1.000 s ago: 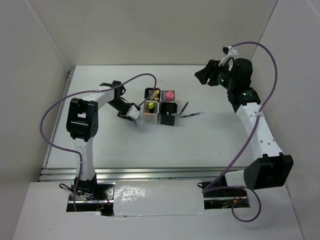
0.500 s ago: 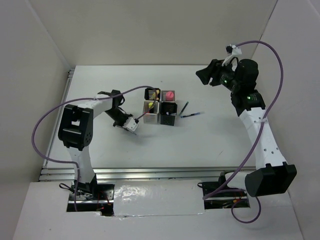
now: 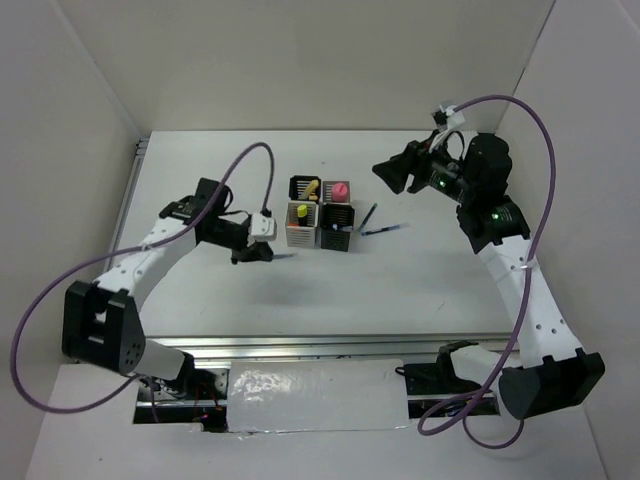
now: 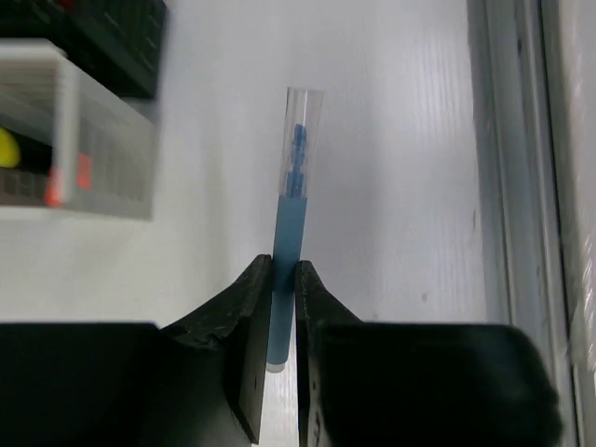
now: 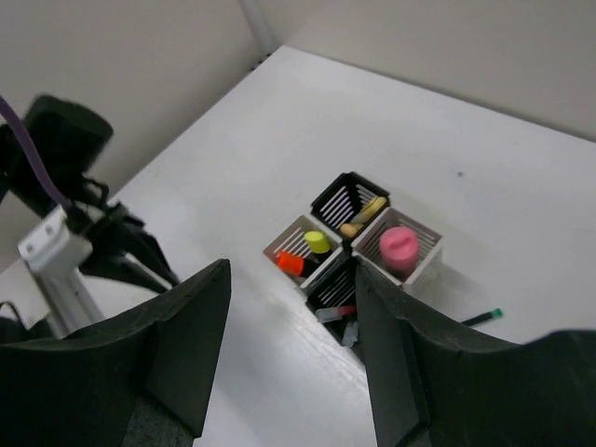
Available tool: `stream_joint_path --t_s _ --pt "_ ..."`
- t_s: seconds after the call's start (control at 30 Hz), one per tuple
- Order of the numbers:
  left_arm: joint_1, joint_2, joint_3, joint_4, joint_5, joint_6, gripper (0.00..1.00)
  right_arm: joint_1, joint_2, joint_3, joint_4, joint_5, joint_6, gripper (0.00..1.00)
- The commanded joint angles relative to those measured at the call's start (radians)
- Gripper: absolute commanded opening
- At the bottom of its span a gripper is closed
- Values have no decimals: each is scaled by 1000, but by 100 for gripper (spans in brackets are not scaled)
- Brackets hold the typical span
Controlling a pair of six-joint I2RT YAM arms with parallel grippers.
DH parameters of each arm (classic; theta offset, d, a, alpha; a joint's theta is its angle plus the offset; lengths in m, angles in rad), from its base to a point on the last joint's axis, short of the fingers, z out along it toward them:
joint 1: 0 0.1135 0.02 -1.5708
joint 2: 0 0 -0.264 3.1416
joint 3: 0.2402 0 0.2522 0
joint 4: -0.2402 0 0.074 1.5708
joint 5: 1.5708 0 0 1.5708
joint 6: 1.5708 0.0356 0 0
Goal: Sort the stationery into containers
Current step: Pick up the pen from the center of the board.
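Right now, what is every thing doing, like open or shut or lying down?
Left fingers: shut on the blue pen.
Blue pen: pinched, sticking out past the tips.
Right fingers: open, empty.
Cups: upright, all four with something inside.
Pink round thing: standing in a cup.
Two pens: lying loose on the table.

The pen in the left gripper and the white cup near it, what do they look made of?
The blue pen, pinched in the left gripper, looks like plastic: an opaque matte blue barrel and a clear cap with the tip showing through. The white cup seems moulded plastic too: thin slatted walls, dull finish.
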Motion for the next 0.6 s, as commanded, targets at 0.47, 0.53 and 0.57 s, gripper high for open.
stream_joint_path --t_s 0.47,0.53,0.57 --pt "-74 -403 -68 848 -66 -1480 0 313 147 40 76 -170 185 78" --pt "-92 -404 -70 848 -70 -1471 0 358 171 61 70 -175 170 78" --pt "-98 -404 -71 843 -72 -1454 0 370 175 69 70 -181 151 78"
